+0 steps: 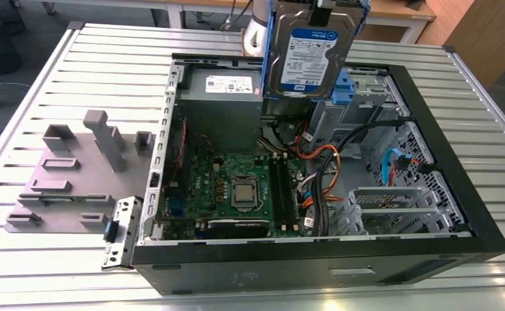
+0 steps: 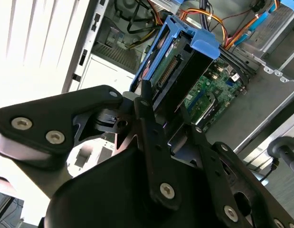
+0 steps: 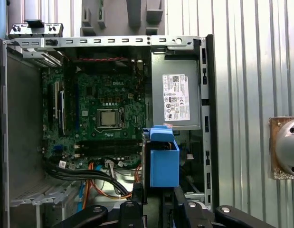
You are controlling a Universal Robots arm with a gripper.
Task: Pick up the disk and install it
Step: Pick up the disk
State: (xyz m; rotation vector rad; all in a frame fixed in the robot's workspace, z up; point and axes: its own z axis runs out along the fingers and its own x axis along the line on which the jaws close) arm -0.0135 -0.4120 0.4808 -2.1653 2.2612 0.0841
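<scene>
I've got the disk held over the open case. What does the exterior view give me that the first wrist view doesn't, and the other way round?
Exterior view: the disk's labelled face, upright and raised above the case. First wrist view: a straight-down look, the disk end-on between the hand's fingers, next to the power supply. Both: power supply, motherboard, grey rack.
</scene>
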